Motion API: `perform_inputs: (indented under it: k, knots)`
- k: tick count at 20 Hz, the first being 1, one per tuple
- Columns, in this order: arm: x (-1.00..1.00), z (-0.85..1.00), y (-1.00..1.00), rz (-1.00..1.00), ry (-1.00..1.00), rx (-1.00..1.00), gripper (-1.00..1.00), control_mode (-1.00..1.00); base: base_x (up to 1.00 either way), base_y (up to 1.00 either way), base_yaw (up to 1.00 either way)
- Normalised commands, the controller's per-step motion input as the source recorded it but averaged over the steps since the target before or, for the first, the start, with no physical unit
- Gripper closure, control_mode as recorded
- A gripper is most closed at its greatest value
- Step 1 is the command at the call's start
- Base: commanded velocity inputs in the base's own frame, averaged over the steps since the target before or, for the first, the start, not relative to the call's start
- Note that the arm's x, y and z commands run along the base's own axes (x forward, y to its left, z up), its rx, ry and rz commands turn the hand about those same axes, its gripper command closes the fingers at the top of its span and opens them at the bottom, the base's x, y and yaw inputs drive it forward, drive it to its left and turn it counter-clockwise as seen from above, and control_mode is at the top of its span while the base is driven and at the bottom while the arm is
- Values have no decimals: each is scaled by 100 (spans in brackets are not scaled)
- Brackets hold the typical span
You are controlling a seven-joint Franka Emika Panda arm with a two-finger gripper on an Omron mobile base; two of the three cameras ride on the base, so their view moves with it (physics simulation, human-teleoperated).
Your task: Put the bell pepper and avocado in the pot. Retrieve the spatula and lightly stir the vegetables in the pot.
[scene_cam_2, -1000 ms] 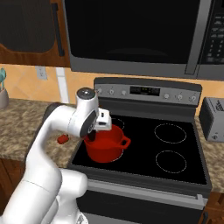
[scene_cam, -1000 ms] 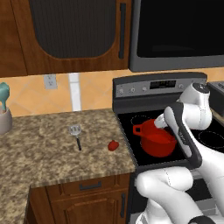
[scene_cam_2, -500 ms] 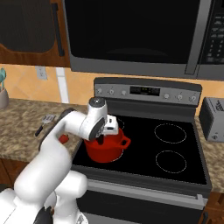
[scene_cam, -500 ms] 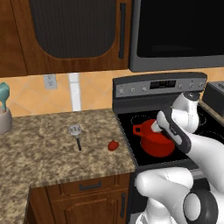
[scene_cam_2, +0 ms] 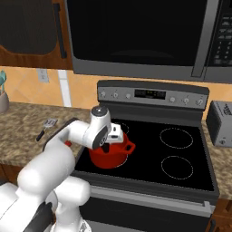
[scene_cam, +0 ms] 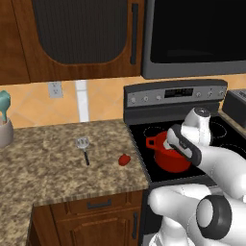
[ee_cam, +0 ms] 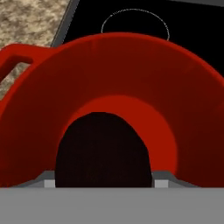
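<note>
Avocado [ee_cam: 103, 151] pinched in gripper [ee_cam: 103, 181] over the pot [ee_cam: 118, 87] — smooth, firm, likely slippery; hold its middle.

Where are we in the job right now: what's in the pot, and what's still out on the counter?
Nothing looks finished yet. In hand: the hand view shows the avocado low over the inside of the pot, apparently held by the pincer, though its tips are hidden. Left: the bell pepper and the spatula lie on the counter, so the pepper drop, the spatula pickup and the stirring remain.
</note>
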Motion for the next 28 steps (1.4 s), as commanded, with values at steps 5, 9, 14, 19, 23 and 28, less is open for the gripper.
perform_inputs:
  k: [5, 9, 14, 19, 23, 28]
  knots:
    - [2, -17, -1, -1, 0, -3, -100, -100, 0, 0, 0]
    - [-27, 11, -13, 0, -2, 0, -100, -100, 0, 0, 0]
    - [-23, 58, 0, 0, -6, 0, -100, -100, 0, 0, 0]
    - [-35, 88, 0, 0, -13, 0, -100, -100, 0, 0, 0]
    - [-73, 74, 43, 0, -12, 0, -100, -100, 0, 0, 0]
    - [-61, 28, 99, 0, 0, -8, -100, -100, 0, 0, 0]
